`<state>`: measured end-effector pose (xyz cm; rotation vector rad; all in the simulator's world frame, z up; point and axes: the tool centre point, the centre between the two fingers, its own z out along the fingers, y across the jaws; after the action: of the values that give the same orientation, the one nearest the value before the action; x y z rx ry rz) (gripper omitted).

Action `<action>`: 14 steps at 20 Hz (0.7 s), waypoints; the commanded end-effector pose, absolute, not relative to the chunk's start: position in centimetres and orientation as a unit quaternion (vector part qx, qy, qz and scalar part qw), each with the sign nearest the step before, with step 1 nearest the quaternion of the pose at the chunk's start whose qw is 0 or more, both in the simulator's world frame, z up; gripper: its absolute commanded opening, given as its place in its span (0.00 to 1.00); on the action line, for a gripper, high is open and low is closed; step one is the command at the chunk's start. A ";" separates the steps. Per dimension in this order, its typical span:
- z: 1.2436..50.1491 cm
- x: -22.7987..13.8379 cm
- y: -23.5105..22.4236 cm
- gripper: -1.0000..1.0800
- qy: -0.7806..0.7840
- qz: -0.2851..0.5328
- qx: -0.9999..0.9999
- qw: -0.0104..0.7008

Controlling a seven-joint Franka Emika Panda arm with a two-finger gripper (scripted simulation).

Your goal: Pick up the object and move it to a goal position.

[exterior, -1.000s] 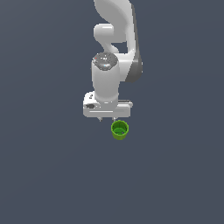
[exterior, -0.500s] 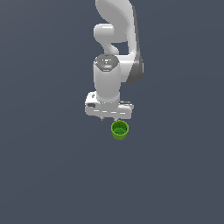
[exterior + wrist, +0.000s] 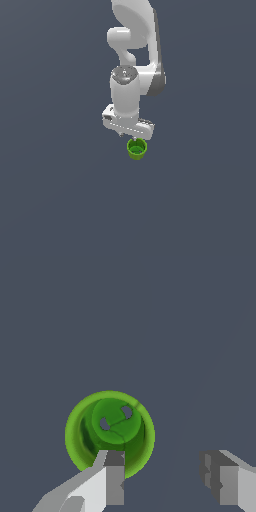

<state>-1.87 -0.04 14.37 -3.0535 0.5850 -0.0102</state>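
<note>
The green cup (image 3: 136, 148) stands upright on the dark grey floor, just below the arm's hand in the exterior view. In the wrist view the cup (image 3: 109, 426) shows from above, mouth up, with two small holes in its bottom. My gripper (image 3: 162, 478) is open and empty, above the cup. One fingertip (image 3: 114, 476) overlaps the cup's rim in that picture and the other fingertip (image 3: 220, 481) is well off to the cup's side, so the cup is not centred between them. In the exterior view the fingers are mostly hidden behind the hand (image 3: 128, 123).
Plain dark grey floor (image 3: 60, 190) lies all around the cup. The white arm (image 3: 135, 55) rises behind and above the hand. No other objects show.
The hand has shifted slightly toward the exterior view's right and down, closer to the cup, and turned a little. The cup has not moved.
</note>
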 end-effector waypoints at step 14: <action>12.0 -3.8 1.9 0.62 0.403 0.001 -0.914 0.037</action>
<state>-3.61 1.78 12.24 -2.8374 1.1737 0.0006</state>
